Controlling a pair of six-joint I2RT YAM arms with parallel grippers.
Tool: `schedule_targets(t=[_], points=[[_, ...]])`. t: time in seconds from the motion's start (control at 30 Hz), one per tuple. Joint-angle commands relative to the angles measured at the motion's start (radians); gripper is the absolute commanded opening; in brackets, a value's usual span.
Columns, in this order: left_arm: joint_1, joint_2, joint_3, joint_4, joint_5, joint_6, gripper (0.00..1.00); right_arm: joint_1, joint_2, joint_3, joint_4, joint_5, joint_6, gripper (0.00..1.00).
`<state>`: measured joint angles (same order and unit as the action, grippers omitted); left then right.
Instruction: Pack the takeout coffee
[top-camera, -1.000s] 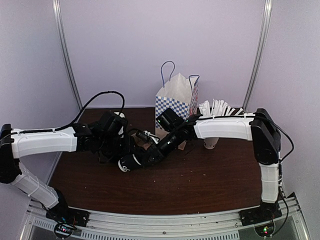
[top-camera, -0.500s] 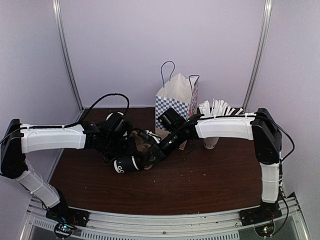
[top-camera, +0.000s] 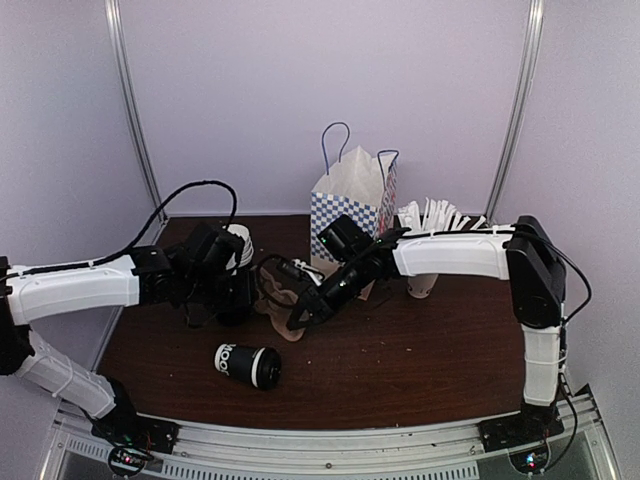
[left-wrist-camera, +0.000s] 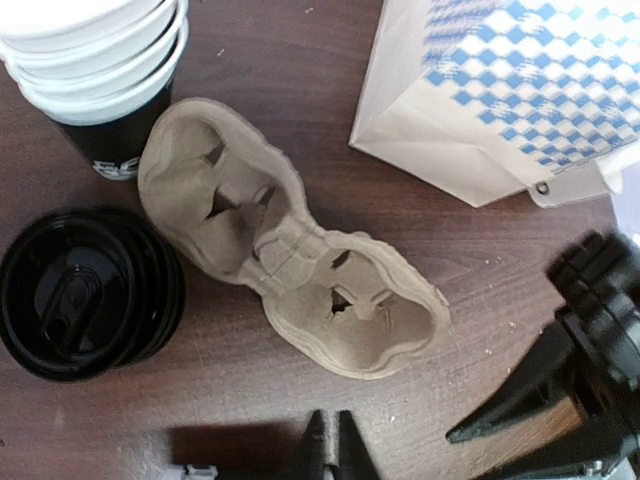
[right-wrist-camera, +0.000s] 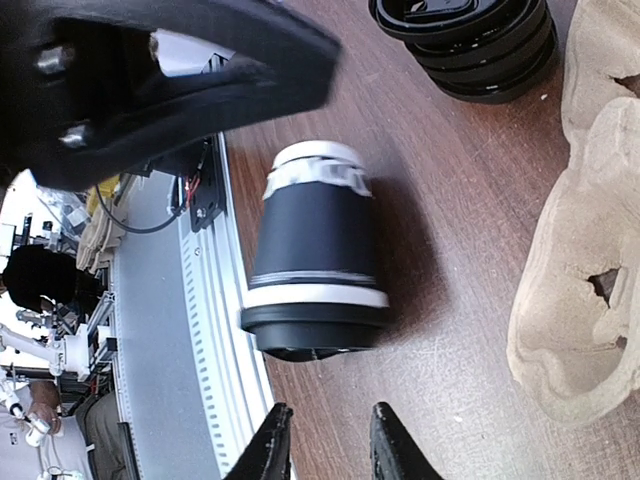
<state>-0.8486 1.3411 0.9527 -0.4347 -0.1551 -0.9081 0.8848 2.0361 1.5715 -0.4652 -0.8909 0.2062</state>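
The takeout coffee, a small black lidded cup with pale print, lies on its side on the brown table toward the front, free of both grippers. In the right wrist view the takeout coffee has its lid toward my right gripper, which is open and empty just short of it. My left gripper is shut on nothing, just in front of the cardboard cup carrier. From above, the left gripper and right gripper flank the carrier. The blue-checkered bag stands upright behind.
A stack of lidless black-and-white cups and a pile of black lids sit left of the carrier. A white cup of white sticks stands right of the bag. The metal rail marks the table's near edge beside the coffee.
The coffee cup, earlier up between the two grippers, now lies on the table nearer the front edge. My left jaws have shut and that arm has drawn back left.
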Motion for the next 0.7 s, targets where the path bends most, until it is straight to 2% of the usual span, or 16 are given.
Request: schedule_targets(t=[0.0, 0.03, 0.1, 0.17, 0.27, 0.33, 0.37, 0.5, 0.57, 0.67], points=[[-0.056, -0.105, -0.088, 0.099, 0.056, 0.065, 0.22, 0.008, -0.058, -0.051, 0.012, 0.037, -0.053, 0.30], [-0.096, -0.132, -0.107, 0.107, 0.056, 0.107, 0.33, 0.021, -0.065, -0.062, -0.006, 0.037, -0.089, 0.36], [-0.229, -0.194, -0.134, 0.083, 0.003, 0.206, 0.44, 0.062, -0.085, -0.080, -0.066, 0.055, -0.204, 0.43], [-0.385, -0.253, -0.144, -0.018, -0.118, 0.269, 0.52, 0.103, -0.117, -0.118, -0.090, 0.111, -0.297, 0.46], [-0.526, -0.293, -0.154, -0.234, -0.161, 0.252, 0.57, 0.101, -0.147, -0.174, -0.073, 0.094, -0.313, 0.48], [-0.617, -0.303, -0.155, -0.378, -0.211, 0.189, 0.59, 0.078, -0.162, -0.179, -0.077, 0.048, -0.320, 0.48], [-0.644, -0.299, -0.144, -0.452, -0.250, 0.112, 0.59, 0.067, -0.169, -0.176, -0.087, 0.037, -0.327, 0.49], [-0.703, -0.282, -0.117, -0.717, -0.323, -0.167, 0.61, 0.051, -0.213, -0.177, -0.111, 0.066, -0.365, 0.50], [-0.735, -0.276, -0.136, -0.759, -0.289, -0.250, 0.61, 0.051, -0.240, -0.191, -0.104, 0.076, -0.375, 0.50], [-0.801, -0.243, -0.163, -0.784, -0.240, -0.296, 0.62, 0.051, -0.262, -0.214, -0.094, 0.082, -0.386, 0.51]])
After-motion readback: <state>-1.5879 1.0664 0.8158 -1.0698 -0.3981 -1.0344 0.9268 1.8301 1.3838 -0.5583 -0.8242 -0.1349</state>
